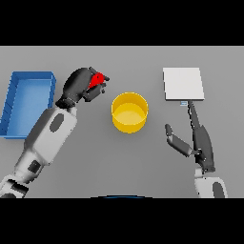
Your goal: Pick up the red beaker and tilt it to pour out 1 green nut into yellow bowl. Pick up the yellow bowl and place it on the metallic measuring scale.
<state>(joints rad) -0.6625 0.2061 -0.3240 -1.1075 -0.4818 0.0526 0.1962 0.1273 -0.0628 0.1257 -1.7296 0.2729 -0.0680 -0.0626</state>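
Two robot hands show in the head view above the grey worktop. The left robot hand has its fingers curled around the red beaker, left of the yellow bowl, whose inside looks bare. The right robot hand is relaxed, fingers straight, just below the white scale. A blue bin sits far left.
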